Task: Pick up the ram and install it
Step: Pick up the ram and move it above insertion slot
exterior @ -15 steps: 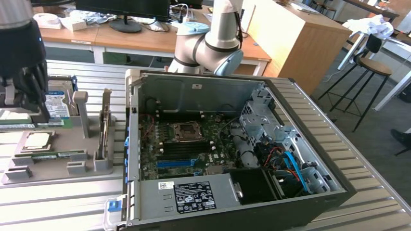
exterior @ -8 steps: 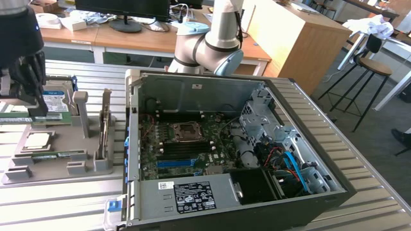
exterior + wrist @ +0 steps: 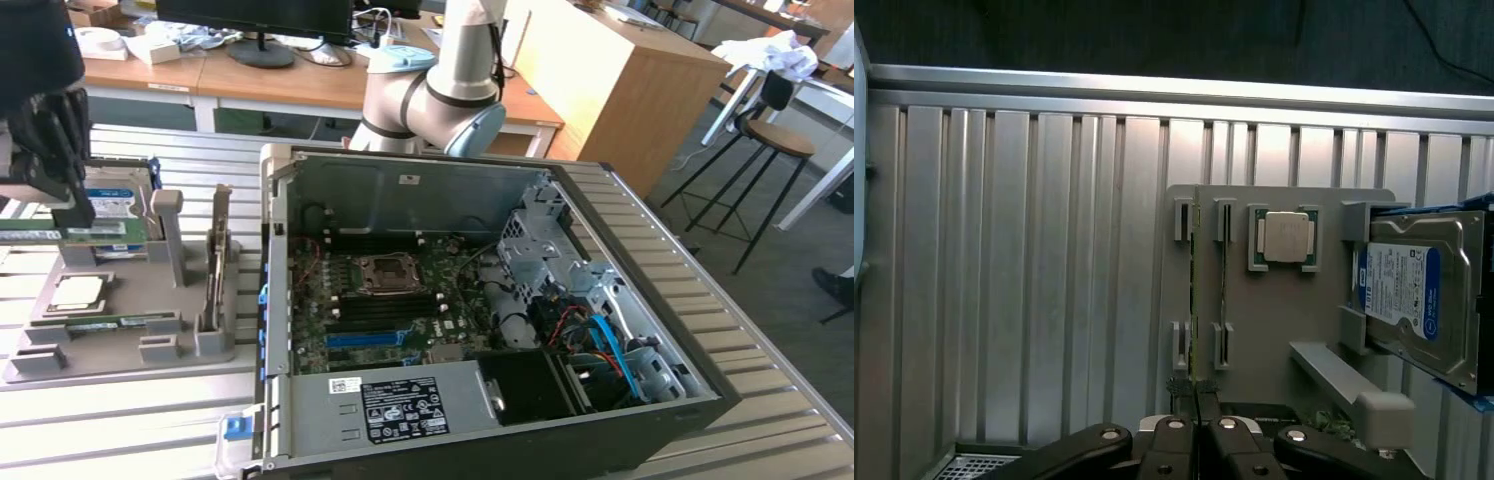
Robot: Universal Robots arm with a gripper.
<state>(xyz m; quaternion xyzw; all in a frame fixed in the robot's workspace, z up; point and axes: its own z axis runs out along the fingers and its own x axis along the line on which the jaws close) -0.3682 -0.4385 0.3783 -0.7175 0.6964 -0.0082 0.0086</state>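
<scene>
The ram (image 3: 114, 230) is a thin green stick with a pale label, hanging level above the grey parts tray (image 3: 134, 365) at the exterior view's left. My dark gripper (image 3: 74, 212) comes down onto its top edge and is shut on it. In the wrist view the ram (image 3: 1194, 300) appears edge-on as a thin line running out from between the closed fingertips of the gripper (image 3: 1197, 428), over the tray (image 3: 1274, 320). The open computer case (image 3: 280, 300) lies to the exterior view's right, its motherboard and blue slot (image 3: 367, 338) exposed.
On the tray sit another green stick (image 3: 120, 322) in its slots, a processor chip (image 3: 1286, 237), a hard drive (image 3: 1414, 290) and a tall card standing on edge (image 3: 218, 260). The arm's base (image 3: 434, 100) rises behind the case. A stool (image 3: 774, 150) stands at far right.
</scene>
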